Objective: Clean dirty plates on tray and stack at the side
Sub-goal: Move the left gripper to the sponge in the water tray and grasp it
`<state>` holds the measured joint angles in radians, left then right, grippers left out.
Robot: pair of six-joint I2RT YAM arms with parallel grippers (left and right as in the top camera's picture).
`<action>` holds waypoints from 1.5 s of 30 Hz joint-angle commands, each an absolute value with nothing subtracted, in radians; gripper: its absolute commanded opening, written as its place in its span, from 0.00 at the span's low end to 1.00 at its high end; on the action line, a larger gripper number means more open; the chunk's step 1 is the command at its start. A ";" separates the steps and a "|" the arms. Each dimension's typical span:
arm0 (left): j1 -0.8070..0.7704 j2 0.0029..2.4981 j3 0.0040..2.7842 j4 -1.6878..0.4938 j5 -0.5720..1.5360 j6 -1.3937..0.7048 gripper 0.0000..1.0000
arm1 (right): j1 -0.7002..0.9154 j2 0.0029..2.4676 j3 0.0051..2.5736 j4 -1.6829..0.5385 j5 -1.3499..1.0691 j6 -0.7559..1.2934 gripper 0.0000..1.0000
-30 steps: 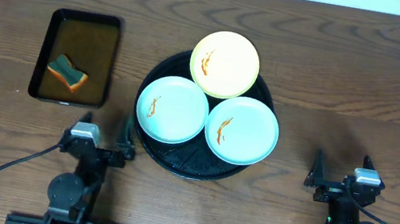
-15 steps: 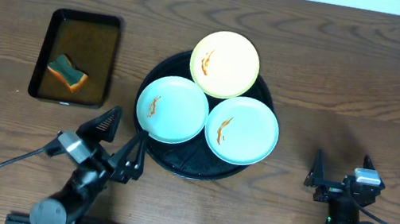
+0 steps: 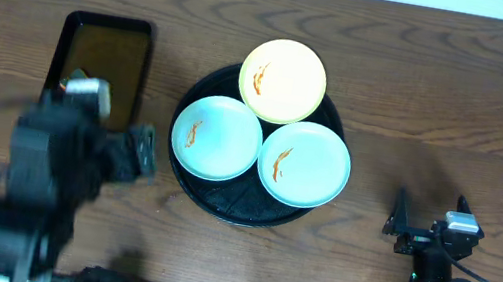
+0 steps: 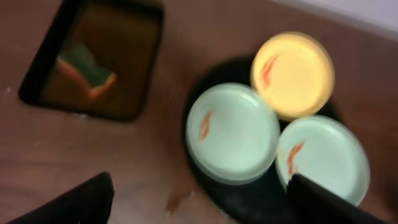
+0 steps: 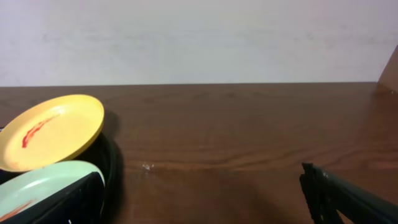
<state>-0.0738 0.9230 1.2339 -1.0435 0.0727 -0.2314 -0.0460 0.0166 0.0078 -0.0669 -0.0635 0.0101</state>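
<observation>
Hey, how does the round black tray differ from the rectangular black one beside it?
The round tray is larger and carries three sauce-streaked plates; the rectangular tray has a brownish bottom and holds a green-and-orange sponge. The round tray sits mid-table, the rectangular tray to its left. Both are black with raised rims.

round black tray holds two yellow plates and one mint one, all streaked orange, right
No: the overhead view shows one yellow plate, plus a left mint plate and a right mint plate, on the round black tray. All are streaked orange.
</observation>
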 commanded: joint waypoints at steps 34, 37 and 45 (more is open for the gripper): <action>0.346 1.994 1.523 -0.716 0.099 -0.545 0.80 | -0.039 0.013 0.006 -0.071 -0.060 -0.001 0.99; 0.346 2.046 1.523 -0.713 0.060 -0.545 0.78 | -0.039 0.013 0.006 -0.071 -0.060 -0.001 0.99; 0.347 2.133 1.523 -0.695 0.025 -0.545 0.77 | -0.039 0.013 0.006 -0.071 -0.060 -0.001 0.99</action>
